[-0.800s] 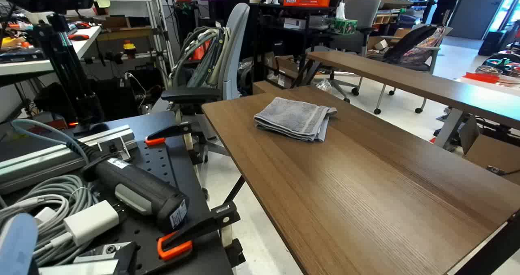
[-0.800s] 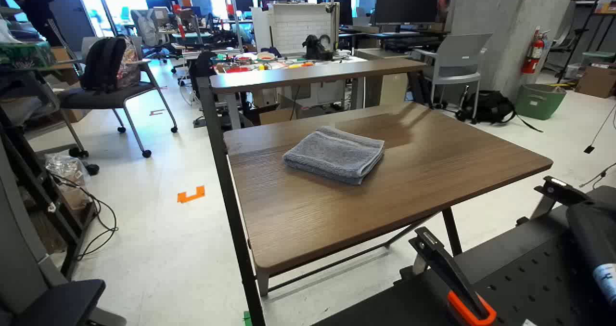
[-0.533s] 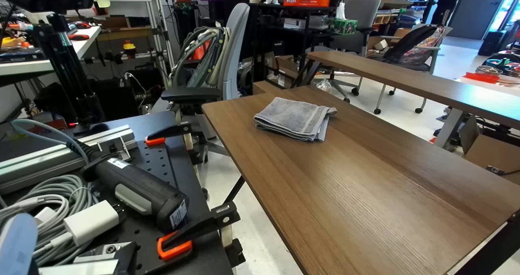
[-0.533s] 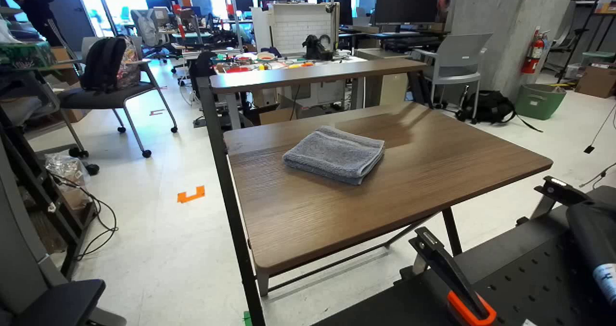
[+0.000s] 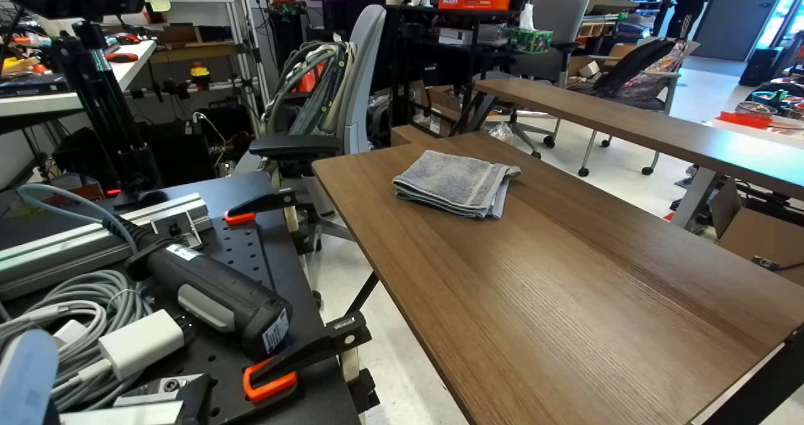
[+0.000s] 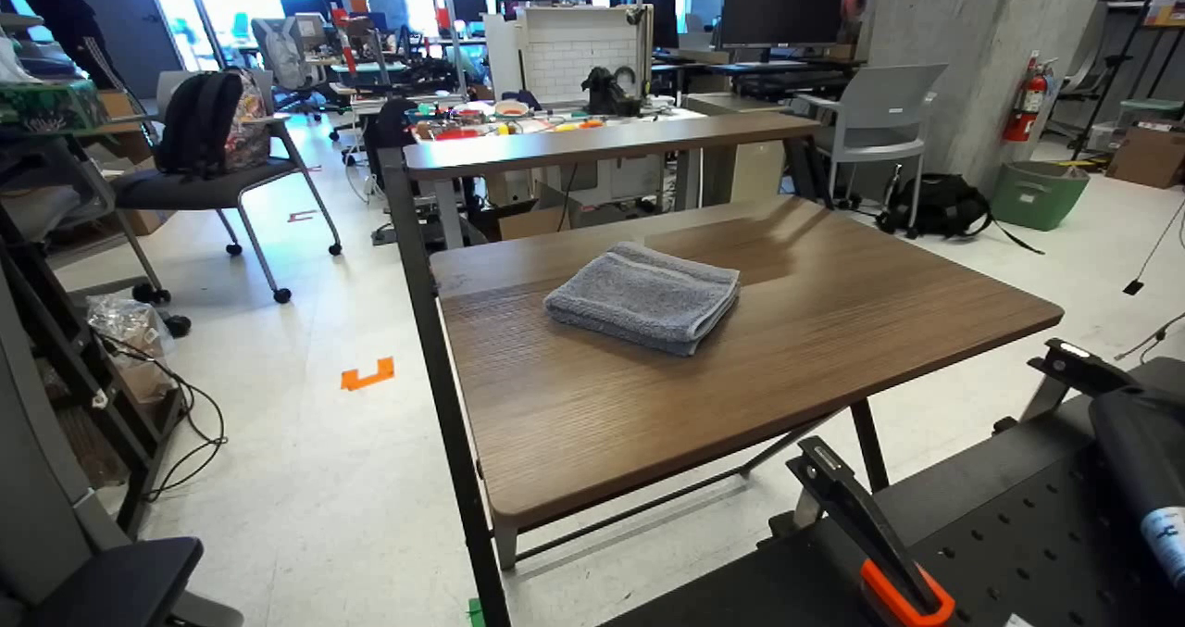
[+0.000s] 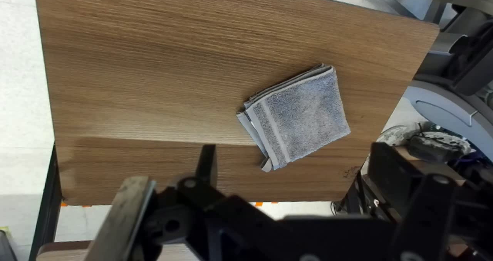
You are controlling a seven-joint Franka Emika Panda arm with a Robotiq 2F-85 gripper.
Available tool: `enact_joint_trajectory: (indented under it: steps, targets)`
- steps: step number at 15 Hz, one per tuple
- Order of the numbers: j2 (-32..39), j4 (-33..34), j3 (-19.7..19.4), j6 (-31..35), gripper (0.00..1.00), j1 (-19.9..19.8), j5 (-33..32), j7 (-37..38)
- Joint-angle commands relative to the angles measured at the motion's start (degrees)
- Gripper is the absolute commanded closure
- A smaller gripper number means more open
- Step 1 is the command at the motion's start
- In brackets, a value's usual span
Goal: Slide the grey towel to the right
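Note:
The grey towel lies folded and flat on a brown wooden table, toward the far end in an exterior view. It also shows left of the table's middle in an exterior view. In the wrist view the towel lies right of the table's middle, with its striped, layered edge to the left. My gripper shows only in the wrist view, along the bottom. Its two fingers are wide apart with nothing held between them. It appears above the table and apart from the towel. The arm is out of both exterior views.
The wooden table has a narrow raised shelf along one long side. A black perforated bench with orange-and-black clamps stands across a gap. A grey office chair is near the table's far end.
The towel and table have not moved. A person in dark clothes at the far back has shifted slightly.

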Motion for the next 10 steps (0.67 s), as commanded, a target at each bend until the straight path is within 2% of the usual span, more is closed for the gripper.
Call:
enact_joint_trajectory:
  steps: [1, 5, 10]
  targets:
    - [2.0, 0.5, 3.3, -0.2, 0.00, -3.1, -1.1, 1.2]
    - [6.8, 1.0, 5.9, 0.2, 0.00, -4.7, -3.7, 4.5]
    - [15.1, 1.9, 9.8, 0.4, 0.00, -5.8, -11.4, 12.5]
